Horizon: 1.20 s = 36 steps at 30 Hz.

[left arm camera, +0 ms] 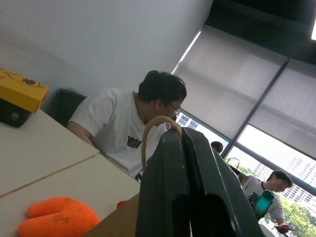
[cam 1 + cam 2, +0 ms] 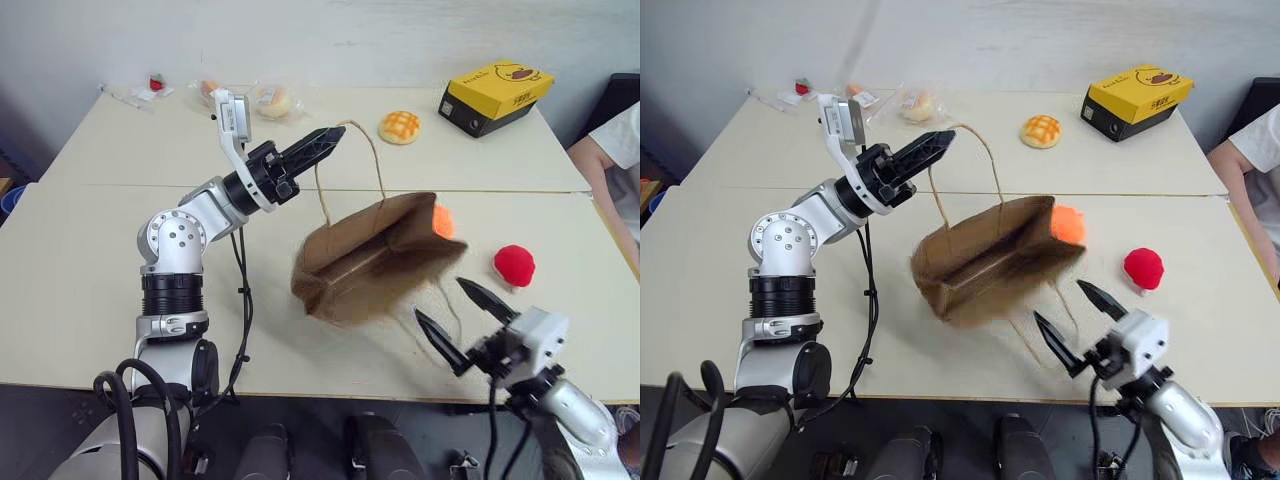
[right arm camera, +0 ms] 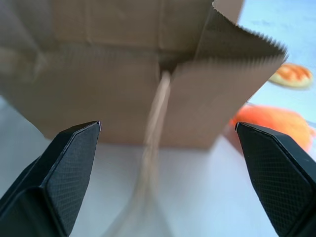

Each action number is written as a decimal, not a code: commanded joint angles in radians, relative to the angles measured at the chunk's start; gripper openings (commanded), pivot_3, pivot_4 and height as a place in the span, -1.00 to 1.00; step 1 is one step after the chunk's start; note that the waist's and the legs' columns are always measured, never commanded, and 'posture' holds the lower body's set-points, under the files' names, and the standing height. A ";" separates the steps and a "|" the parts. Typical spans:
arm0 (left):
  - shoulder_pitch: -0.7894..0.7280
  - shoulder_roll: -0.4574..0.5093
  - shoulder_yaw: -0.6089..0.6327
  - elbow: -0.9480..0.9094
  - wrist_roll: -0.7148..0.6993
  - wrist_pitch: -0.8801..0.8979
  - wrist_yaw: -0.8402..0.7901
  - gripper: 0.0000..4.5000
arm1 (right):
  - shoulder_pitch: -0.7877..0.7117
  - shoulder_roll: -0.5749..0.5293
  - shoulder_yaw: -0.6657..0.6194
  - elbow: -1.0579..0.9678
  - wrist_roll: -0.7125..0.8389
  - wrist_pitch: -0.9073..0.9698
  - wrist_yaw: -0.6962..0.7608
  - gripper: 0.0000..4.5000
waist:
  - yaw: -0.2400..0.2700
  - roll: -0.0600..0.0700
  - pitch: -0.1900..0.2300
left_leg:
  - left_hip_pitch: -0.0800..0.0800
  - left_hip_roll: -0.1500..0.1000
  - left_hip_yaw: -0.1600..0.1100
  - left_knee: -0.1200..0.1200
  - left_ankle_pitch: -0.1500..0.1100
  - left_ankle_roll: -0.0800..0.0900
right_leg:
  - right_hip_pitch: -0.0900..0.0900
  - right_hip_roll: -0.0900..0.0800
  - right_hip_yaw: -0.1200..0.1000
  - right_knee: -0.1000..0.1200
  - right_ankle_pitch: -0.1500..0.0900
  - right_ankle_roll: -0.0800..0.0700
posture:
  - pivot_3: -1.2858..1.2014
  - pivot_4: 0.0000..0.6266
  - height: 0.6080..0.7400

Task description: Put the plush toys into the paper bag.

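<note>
The brown paper bag (image 2: pixel 375 255) hangs tilted over the middle of the table. My left gripper (image 2: pixel 335 135) is shut on one of its cord handles (image 2: pixel 378 165). The other handle (image 3: pixel 153 148) trails on the table toward my right gripper (image 2: pixel 438 298). That gripper stands open and empty just in front of the bag. The orange plush toy (image 2: pixel 1068 224) lies behind the bag's far right corner, partly hidden. To the right of the bag, the red plush toy (image 2: pixel 514 264) sits on the table.
A yellow and black box (image 2: pixel 495 97) and a criss-cross bun (image 2: pixel 399 127) sit at the back right. Plastic-wrapped items (image 2: pixel 272 100) lie at the back left. A person in a white shirt (image 2: pixel 618 150) sits at the table's right edge.
</note>
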<state>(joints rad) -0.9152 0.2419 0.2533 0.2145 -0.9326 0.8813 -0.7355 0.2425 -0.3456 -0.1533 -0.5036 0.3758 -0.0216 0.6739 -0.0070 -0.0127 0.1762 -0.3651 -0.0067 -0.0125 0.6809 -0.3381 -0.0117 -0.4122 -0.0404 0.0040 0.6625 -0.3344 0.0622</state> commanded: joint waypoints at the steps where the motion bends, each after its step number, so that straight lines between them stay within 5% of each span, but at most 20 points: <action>1: -0.038 0.001 -0.020 -0.015 0.012 -0.031 -0.034 -1.00 | -0.126 0.008 0.086 -0.027 -0.029 0.024 -0.034 0.99 | 0.004 0.000 0.000 | -0.001 0.000 0.000 0.000 0.000 0.000 | -0.001 0.000 0.000 0.000 0.000 0.000 | 0.03 -0.52 1.00; 6: -0.031 0.009 -0.090 -0.040 0.082 -0.088 -0.085 -1.00 | -0.311 0.042 0.184 0.046 -0.056 0.061 -0.061 0.99 | 0.007 0.000 0.000 | -0.003 0.000 -0.002 0.001 0.000 0.000 | -0.001 0.000 -0.002 -0.001 0.000 0.000 | 0.03 -0.52 1.00; 15: -0.027 0.032 -0.086 -0.042 0.125 -0.157 -0.091 -1.00 | -0.376 0.040 0.159 0.091 -0.071 0.021 -0.087 0.99 | 0.005 0.000 0.000 | -0.004 0.000 -0.002 0.001 0.000 0.000 | -0.002 0.000 -0.002 -0.002 0.000 0.000 | 0.03 -0.52 1.00; 27: -0.239 0.254 -0.042 0.203 0.200 -0.253 -0.243 -1.00 | -0.462 0.040 0.147 -0.030 0.144 0.124 -0.071 0.99 | 0.003 0.000 0.000 | -0.004 0.000 -0.002 0.000 0.000 0.000 | -0.002 0.000 -0.002 -0.002 0.000 0.000 | 0.03 -0.52 1.00; 36: -0.207 0.268 -0.231 0.175 0.375 -0.375 -0.449 -1.00 | -0.491 0.118 0.196 0.081 0.078 0.096 -0.106 0.99 | 0.004 0.000 0.000 | -0.006 0.000 -0.002 0.000 -0.001 0.001 | -0.002 -0.001 -0.003 0.000 0.000 0.000 | 0.03 -0.52 1.00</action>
<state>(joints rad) -1.1430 0.5164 0.0548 0.4450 -0.5858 0.5372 -1.1542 -0.2611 -0.2273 0.0693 -0.4101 0.4557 0.1051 0.5801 -0.0027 -0.0127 0.1764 -0.3711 -0.0072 -0.0148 0.6811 -0.3388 -0.0101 -0.4146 -0.0414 0.0014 0.6622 -0.3344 0.0622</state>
